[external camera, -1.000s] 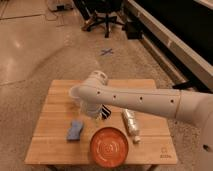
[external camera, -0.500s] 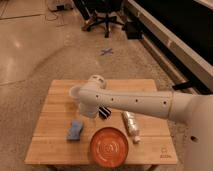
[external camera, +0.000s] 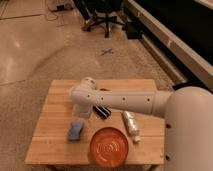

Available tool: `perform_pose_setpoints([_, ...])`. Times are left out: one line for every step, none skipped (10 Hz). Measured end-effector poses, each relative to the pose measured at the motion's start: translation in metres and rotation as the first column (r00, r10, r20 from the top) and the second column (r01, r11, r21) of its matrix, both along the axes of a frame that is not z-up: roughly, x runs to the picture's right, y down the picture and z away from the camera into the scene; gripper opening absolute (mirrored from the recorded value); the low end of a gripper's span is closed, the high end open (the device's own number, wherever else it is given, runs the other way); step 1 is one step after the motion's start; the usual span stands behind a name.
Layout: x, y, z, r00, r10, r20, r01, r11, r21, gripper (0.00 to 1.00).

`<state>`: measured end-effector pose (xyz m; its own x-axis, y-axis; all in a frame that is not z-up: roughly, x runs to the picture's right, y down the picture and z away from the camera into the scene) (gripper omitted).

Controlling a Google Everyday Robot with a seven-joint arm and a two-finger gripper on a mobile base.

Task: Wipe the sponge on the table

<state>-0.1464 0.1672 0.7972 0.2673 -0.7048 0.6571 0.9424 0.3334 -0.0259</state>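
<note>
The light-blue sponge (external camera: 75, 131) lies flat on the front left part of the light-wood slatted table (external camera: 55, 107). My white arm reaches in from the right, across the middle of the table. The gripper (external camera: 81, 114) hangs down from the wrist just behind and slightly right of the sponge, still well above it. It does not touch the sponge.
An orange plate (external camera: 109, 147) sits at the table's front edge, right of the sponge. A black ridged bar (external camera: 102, 112) lies just right of the gripper, partly under the arm. A pale bottle (external camera: 131, 124) lies on its side further right. Office chairs stand on the floor beyond.
The arm's wrist has swung left and forward over the table, bringing the gripper nearer the sponge. The sponge, plate, bar and bottle have stayed in place.
</note>
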Motion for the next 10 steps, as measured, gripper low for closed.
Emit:
perform_pose_setpoints([-0.011,0.003,0.006,1.000,-0.013,0.012,0.014,0.9999,-0.010,0.65])
perform_pose_setpoints([-0.018,0.006,0.010,1.000,-0.023,0.020,0.024,0.9996,-0.017,0.65])
perform_pose_setpoints([-0.024,0.009,0.013,0.999,-0.035,0.026,0.036,0.9991,-0.022,0.65])
perform_pose_setpoints([-0.031,0.012,0.015,0.998,-0.049,0.031,0.050,0.9984,-0.026,0.65])
perform_pose_setpoints([-0.034,0.014,0.017,0.998,-0.060,0.034,0.061,0.9978,-0.026,0.65])
perform_pose_setpoints([-0.038,0.017,0.019,0.997,-0.072,0.036,0.073,0.9970,-0.024,0.65])
perform_pose_setpoints([-0.041,0.020,0.021,0.996,-0.085,0.035,0.086,0.9961,-0.020,0.65])
perform_pose_setpoints([-0.042,0.022,0.025,0.995,-0.093,0.029,0.093,0.9955,-0.015,0.65])
perform_pose_setpoints([-0.042,0.023,0.028,0.995,-0.097,0.020,0.097,0.9952,-0.009,0.65])
perform_pose_setpoints([-0.039,0.022,0.031,0.995,-0.097,0.008,0.097,0.9953,-0.003,0.65])
